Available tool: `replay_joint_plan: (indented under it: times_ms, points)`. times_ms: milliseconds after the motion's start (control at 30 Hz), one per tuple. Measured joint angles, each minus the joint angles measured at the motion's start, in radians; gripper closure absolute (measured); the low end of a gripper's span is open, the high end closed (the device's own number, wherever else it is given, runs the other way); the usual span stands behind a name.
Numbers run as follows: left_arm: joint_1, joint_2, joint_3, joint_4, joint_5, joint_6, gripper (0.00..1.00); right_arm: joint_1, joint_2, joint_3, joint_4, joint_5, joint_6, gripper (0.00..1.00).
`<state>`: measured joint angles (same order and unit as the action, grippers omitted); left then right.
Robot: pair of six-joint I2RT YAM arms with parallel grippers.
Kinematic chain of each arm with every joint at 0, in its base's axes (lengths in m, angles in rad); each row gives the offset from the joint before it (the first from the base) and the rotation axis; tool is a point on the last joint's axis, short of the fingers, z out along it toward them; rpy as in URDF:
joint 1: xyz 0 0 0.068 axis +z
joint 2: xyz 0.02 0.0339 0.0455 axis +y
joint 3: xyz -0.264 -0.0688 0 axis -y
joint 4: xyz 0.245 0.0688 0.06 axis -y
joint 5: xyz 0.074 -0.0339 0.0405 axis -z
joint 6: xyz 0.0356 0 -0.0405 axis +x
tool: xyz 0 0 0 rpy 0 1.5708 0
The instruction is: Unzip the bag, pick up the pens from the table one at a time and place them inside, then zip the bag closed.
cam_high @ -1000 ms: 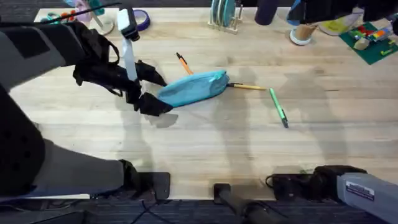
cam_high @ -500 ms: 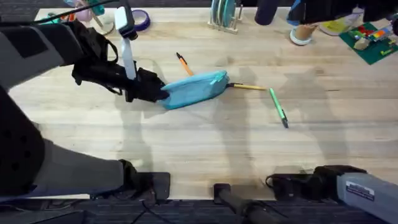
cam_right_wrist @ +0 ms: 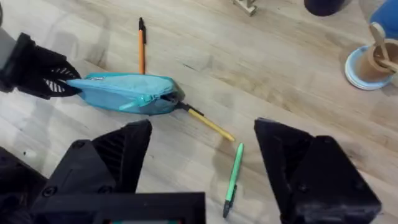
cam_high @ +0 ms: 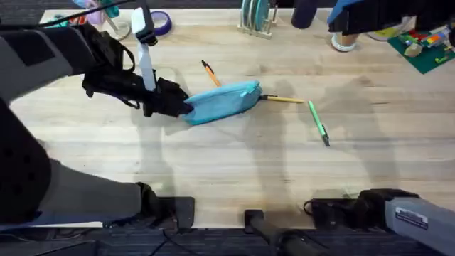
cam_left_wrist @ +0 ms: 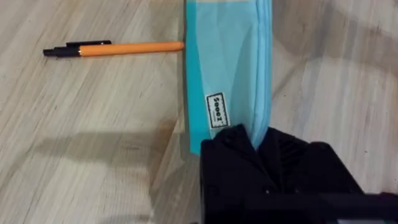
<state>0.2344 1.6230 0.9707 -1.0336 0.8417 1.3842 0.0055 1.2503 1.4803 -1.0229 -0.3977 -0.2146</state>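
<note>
Gripping the near end of the bag [cam_high: 220, 102], your left hand [cam_high: 179, 104] is clamped on the teal fabric at mid-surface [cam_high: 234, 163]. Your right hand [cam_right_wrist: 202, 158] hangs above with its fingers spread wide. You have the orange pen [cam_high: 210, 72] behind the bag, the yellow pen [cam_high: 283, 99] at its far end and the green pen [cam_high: 318, 123] beyond.

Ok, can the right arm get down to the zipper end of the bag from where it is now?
Probably yes. The right gripper hangs open above the table, and the zipper end of the bag lies uncovered ahead of it. The left gripper clamps the other end, and the yellow pen lies beside the zipper end.
</note>
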Motion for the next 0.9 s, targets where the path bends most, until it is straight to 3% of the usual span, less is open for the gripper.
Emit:
replay_joint_plan:
  times_ms: [367, 467, 600, 900]
  points:
    - [0.0, 0.0, 0.0, 0.0, 0.0, 0.0, 0.956, 0.0, 0.0, 0.0, -0.009, -0.015, 0.005, 0.005]
    - [0.0, 0.0, 0.0, 0.0, 0.0, 0.0, 0.956, 0.009, 0.0, 0.0, -0.015, -0.031, -0.054, 0.005]
    - [0.0, 0.0, 0.0, 0.0, 0.0, 0.0, 0.956, 0.051, 0.0, 0.0, -0.052, -0.053, -0.222, 0.005]
    - [0.0, 0.0, 0.0, -0.001, 0.0, 0.0, 0.957, 0.108, 0.0, 0.0, -0.039, -0.067, -0.823, 0.004]
